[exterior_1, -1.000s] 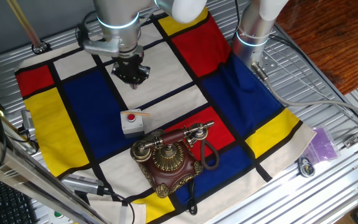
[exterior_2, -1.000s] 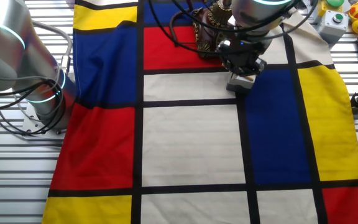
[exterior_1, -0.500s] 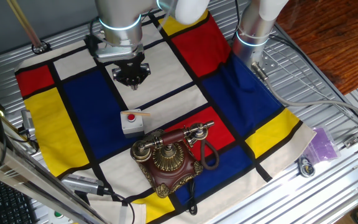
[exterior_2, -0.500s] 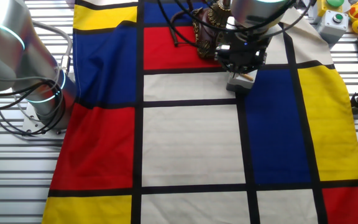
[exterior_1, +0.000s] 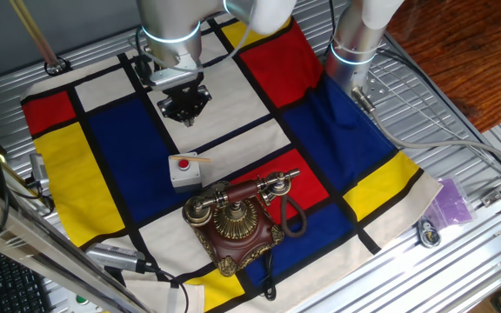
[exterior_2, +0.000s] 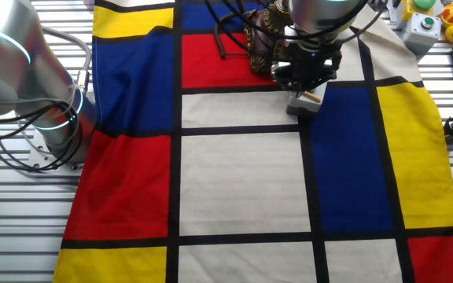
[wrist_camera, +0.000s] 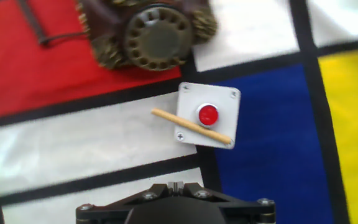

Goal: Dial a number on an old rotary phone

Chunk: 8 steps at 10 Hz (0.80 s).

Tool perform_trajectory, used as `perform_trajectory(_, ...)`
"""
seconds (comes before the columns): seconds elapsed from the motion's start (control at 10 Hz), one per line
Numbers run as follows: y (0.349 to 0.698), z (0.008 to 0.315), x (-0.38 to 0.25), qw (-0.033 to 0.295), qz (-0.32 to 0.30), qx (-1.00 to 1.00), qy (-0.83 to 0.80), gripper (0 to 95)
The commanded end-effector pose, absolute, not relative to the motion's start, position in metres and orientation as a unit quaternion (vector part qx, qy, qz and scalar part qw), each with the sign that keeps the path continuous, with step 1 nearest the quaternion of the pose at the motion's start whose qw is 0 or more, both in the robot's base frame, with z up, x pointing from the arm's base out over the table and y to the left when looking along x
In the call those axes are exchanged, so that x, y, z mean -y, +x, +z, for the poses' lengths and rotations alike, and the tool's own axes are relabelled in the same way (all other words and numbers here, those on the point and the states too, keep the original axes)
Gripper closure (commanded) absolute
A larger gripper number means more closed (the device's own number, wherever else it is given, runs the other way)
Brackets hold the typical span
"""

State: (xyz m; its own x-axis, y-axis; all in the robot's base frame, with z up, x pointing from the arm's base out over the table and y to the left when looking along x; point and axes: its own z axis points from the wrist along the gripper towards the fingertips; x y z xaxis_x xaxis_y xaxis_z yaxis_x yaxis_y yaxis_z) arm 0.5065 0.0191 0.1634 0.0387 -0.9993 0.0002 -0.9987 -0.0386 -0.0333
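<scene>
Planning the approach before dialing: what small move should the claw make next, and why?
Probably travel toward the old rotary phone, staying high. The claw hangs over a white patch of cloth, well short of the dial, and the grey button box with a wooden stick across it lies between them.

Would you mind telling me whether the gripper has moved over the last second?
Yes. The gripper has turned in place, keeping the same distance from the grey button box.

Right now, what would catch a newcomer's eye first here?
The bright cloth of red, blue, yellow and white blocks covers the table. On its near edge sits the brass phone, a grey button box with a stick across it just behind. The gripper hangs above the cloth beyond them.
</scene>
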Motion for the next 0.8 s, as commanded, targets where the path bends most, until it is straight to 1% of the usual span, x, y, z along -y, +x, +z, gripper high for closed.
perform_trajectory(0.1,0.506,0.163,-0.019,0.013,-0.012,-0.682,-0.731,95.0)
perform_trajectory(0.5,0.506,0.163,-0.019,0.012,-0.012,-0.674,-0.738,95.0)
perform_trajectory(0.8,0.513,0.157,-0.036,0.023,-0.003,-0.662,-0.749,95.0)
